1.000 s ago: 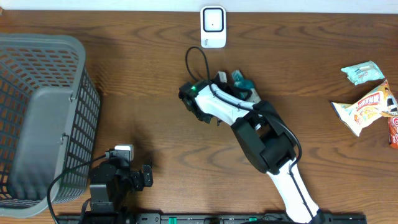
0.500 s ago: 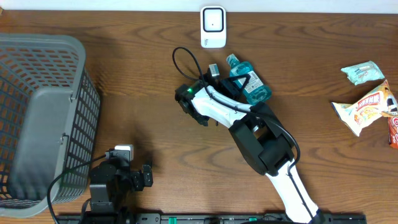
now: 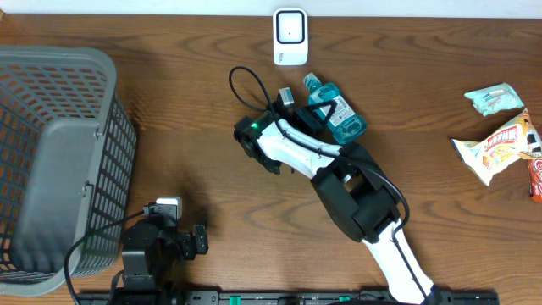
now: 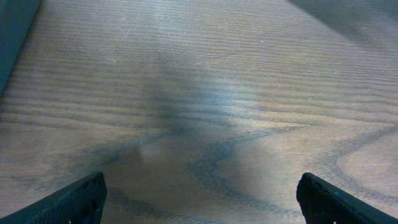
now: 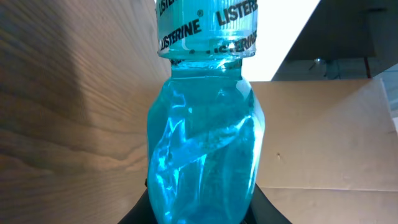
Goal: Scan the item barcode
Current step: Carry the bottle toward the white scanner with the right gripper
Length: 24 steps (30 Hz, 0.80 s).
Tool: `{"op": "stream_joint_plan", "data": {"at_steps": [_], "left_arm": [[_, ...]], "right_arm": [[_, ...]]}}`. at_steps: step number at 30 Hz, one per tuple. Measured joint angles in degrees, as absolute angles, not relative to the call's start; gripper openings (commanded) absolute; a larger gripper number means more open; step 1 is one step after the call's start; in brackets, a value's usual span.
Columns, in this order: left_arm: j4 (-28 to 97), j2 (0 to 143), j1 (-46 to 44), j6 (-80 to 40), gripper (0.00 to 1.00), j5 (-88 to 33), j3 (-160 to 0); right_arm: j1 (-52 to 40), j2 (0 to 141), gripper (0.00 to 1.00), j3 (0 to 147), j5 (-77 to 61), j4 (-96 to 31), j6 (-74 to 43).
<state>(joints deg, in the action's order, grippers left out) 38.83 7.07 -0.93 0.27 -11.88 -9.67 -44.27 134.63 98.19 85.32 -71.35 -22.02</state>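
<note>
right gripper (image 3: 315,117): closed around the blue mouthwash bottle (image 3: 337,112) | bottle: near the white scanner (image 3: 290,36); not touching it; cap end toward it | left gripper (image 4: 202,204): fingers wide apart; holding nothing; over the wood table (image 4: 199,93), near the grey basket (image 3: 51,152)

**Mouthwash bottle (image 3: 337,110) close to the scanner (image 3: 290,36)**

Clear blue liquid, a white Listerine-printed cap. It lies slanted, cap end pointing toward the white scanner, near it and slightly to its right, its body pinched between the fingers of the right gripper (image 5: 202,214).
</note>
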Motion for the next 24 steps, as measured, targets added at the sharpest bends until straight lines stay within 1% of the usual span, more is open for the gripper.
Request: {"op": "stream_joint_plan", "data": {"at_steps": [8,15,20,24], "left_arm": [[38.8,7.1,-0.9,0.3,0.98,-11.9,-9.7],[38.8,7.1,-0.9,0.3,0.98,-11.9,-9.7],[38.8,7.1,-0.9,0.3,0.98,-11.9,-9.7],[38.8,7.1,-0.9,0.3,0.98,-11.9,-9.7]], "right_arm": [[-47.9,134.5,0.01,99.1,85.5,-71.6,-19.0],[-49.7,134.5,0.01,105.9,85.5,-72.4,-17.1],[-49.4,134.5,0.01,110.8,85.6,-67.1,-16.3],[-49.4,134.3,0.01,111.6,85.7,-65.3,-16.0]]}}
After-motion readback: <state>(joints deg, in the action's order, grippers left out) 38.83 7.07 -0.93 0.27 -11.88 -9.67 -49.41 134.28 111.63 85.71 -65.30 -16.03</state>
